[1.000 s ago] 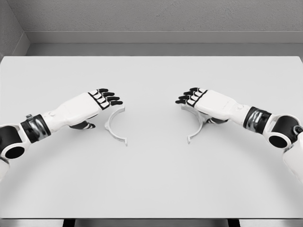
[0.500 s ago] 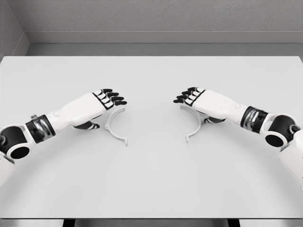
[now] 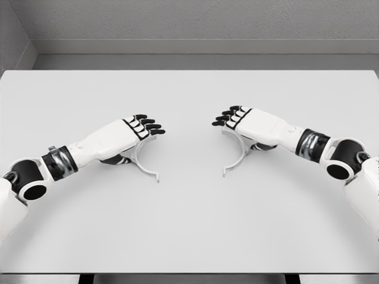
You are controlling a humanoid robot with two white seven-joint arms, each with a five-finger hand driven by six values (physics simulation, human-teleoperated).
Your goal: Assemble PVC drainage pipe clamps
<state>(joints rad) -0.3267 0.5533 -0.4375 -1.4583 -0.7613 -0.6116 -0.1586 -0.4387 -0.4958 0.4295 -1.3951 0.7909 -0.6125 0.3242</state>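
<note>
The left hand [image 3: 135, 131] lies left of centre over the upper end of its curved clamp half [image 3: 144, 164], fingers extended, grasping nothing visibly. The right hand [image 3: 246, 121] mirrors it right of centre, covering the top of the other clamp half [image 3: 235, 161]. Both hands and the right half have moved inward across the worktop [image 3: 189, 236].

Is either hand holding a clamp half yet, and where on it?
Cannot tell. The left hand covers the upper end of the left half and the right hand that of the right half; no grip shows.
</note>
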